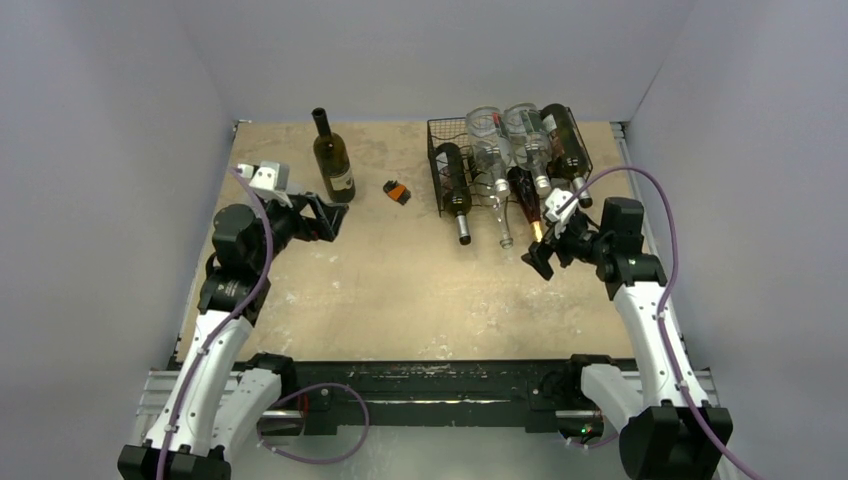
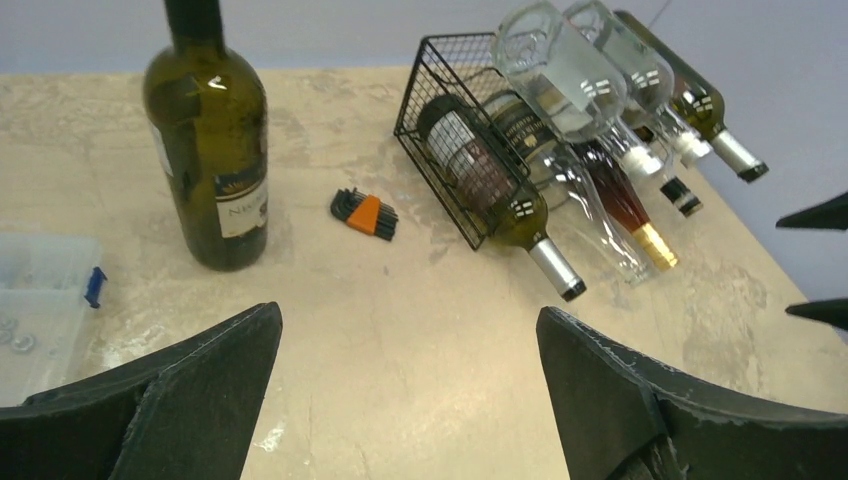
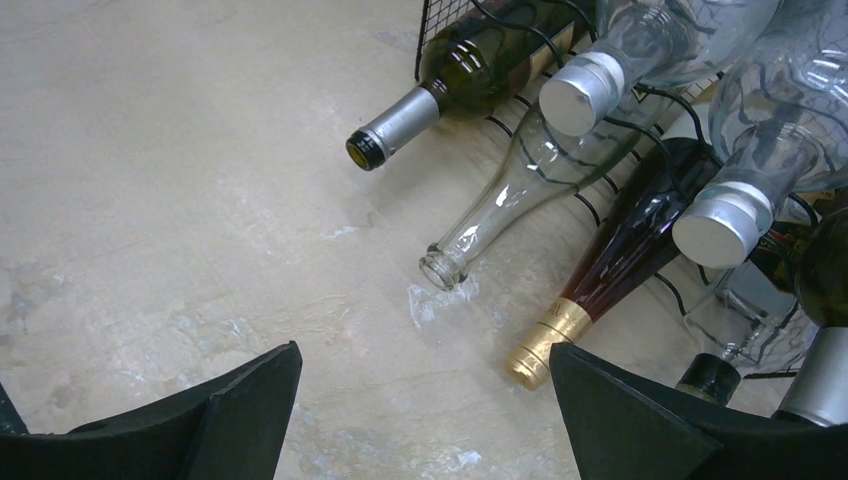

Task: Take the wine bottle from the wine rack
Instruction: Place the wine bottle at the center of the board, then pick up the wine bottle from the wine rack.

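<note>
The wine rack (image 1: 448, 132) stands on the far right part of the table (image 1: 400, 290), close to the back wall (image 1: 400, 50). It holds seven bottles, all lying with their necks toward the arms. In the lower row there are a green bottle (image 1: 452, 180) with a silver cap, a clear bottle (image 1: 499, 205) without a cap, a red bottle (image 1: 527, 195) with gold foil on the neck, and a clear bottle with a black cap. Their necks reach out of the rack, over the table. Two clear bottles with silver caps and one dark bottle (image 1: 563, 135) lie on top of them.

The right gripper (image 1: 540, 258) is just in front of these necks, nearest to the gold foil. Its fingers are spread wide and hold nothing.

A standing bottle (image 1: 333, 160), dark green with a label, is upright on the table, well apart from the rack, on its left. The left gripper (image 1: 338, 220) is near it on the near side, also spread wide and with nothing between the fingers. Between this bottle and the rack lies a small set of hex keys (image 1: 398, 192) in an orange holder. The left wrist view shows a clear plastic box (image 2: 50, 240) at the left edge.

The table surface is beige and worn, with pale scuffs and white marks. Plain light grey walls close it on the back and on both sides.
</note>
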`<state>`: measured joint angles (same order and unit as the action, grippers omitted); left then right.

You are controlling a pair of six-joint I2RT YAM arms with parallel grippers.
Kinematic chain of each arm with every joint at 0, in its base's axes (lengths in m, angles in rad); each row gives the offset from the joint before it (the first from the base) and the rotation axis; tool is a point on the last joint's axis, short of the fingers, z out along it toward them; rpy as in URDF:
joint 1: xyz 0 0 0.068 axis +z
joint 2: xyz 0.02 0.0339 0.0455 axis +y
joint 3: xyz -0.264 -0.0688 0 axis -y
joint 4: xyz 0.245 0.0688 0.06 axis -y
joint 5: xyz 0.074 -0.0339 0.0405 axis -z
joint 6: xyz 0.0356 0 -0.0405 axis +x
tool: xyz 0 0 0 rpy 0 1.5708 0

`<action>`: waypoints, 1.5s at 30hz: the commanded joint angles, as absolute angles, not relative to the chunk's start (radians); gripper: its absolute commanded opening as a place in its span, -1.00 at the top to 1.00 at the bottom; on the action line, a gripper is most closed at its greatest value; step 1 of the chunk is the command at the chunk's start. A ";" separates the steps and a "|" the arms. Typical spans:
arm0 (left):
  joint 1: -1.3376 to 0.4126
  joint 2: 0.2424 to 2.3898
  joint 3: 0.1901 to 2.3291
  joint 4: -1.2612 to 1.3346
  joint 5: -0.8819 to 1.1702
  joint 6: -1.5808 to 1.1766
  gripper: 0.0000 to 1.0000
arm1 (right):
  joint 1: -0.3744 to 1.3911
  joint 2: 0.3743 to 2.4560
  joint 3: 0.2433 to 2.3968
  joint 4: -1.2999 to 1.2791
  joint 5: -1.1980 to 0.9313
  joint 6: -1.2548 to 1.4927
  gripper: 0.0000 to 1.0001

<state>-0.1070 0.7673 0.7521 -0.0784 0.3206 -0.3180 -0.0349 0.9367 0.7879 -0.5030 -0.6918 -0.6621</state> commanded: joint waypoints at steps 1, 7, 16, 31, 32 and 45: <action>-0.149 0.761 0.773 -0.143 0.349 -0.251 -1.00 | -0.040 0.939 0.878 -0.577 -0.752 -0.735 -0.98; -0.172 0.816 0.825 -0.214 0.363 -0.258 -1.00 | -0.040 0.985 0.962 -0.603 -0.822 -0.726 -0.98; -0.161 0.837 0.836 -0.223 0.372 -0.285 -1.00 | -0.040 1.028 1.054 -0.640 -0.873 -0.700 -0.98; -0.152 0.884 0.857 -0.259 0.410 -0.304 -1.00 | -0.040 1.128 1.264 -0.711 -0.867 -0.648 -0.98; -0.151 0.889 0.860 -0.262 0.412 -0.305 -1.00 | -0.040 1.135 1.280 -0.706 -0.865 -0.635 -0.98; -0.123 0.908 0.868 -0.258 0.442 -0.324 -1.00 | -0.037 1.236 1.346 -0.532 -0.707 -0.301 -0.98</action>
